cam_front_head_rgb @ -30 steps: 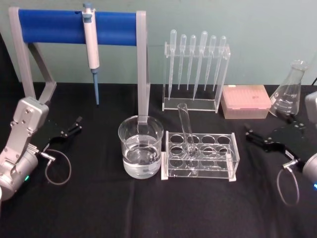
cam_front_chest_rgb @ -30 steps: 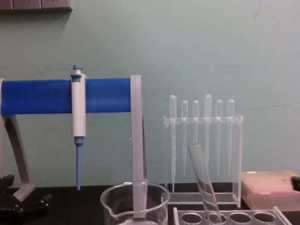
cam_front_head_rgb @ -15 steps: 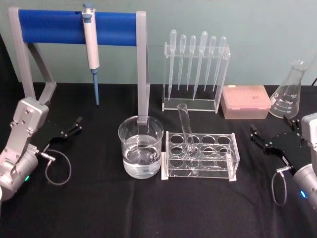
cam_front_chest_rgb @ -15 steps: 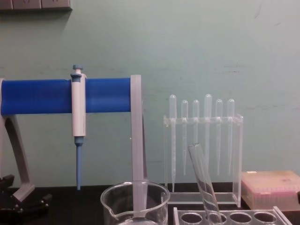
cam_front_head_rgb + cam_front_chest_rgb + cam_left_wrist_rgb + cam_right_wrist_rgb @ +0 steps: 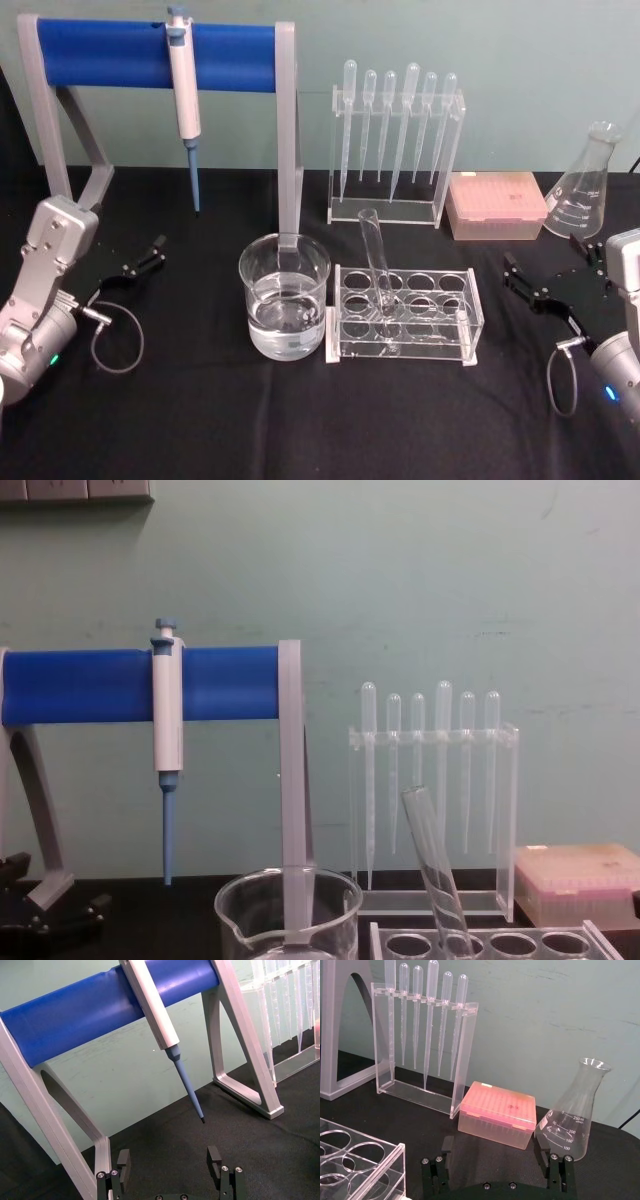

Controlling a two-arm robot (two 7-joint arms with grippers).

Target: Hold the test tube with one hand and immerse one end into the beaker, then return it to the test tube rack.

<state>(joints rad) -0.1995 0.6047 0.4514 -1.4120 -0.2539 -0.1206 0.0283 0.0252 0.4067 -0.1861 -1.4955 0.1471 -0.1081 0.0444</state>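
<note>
Right gripper (image 5: pixel 552 278) has drawn back, jaws apart; glass test tube (image 5: pixel 377 262) leans racked.

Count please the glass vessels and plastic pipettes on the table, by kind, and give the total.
Test tube: 1
Beaker: 1
Conical flask: 1
Bulb pipettes: 6
Micropipette: 1
Total: 10

I'm working at a lab bench: a black-draped surface (image 5: pixel 300 420) against a pale green wall, with a micropipette (image 5: pixel 183 90) hanging on a blue stand (image 5: pixel 150 55), a rack of plastic pipettes (image 5: pixel 395 140), a pink tip box (image 5: pixel 495 205) and an Erlenmeyer flask (image 5: pixel 572 1112) just beyond my right tool (image 5: pixel 495 1157).
</note>
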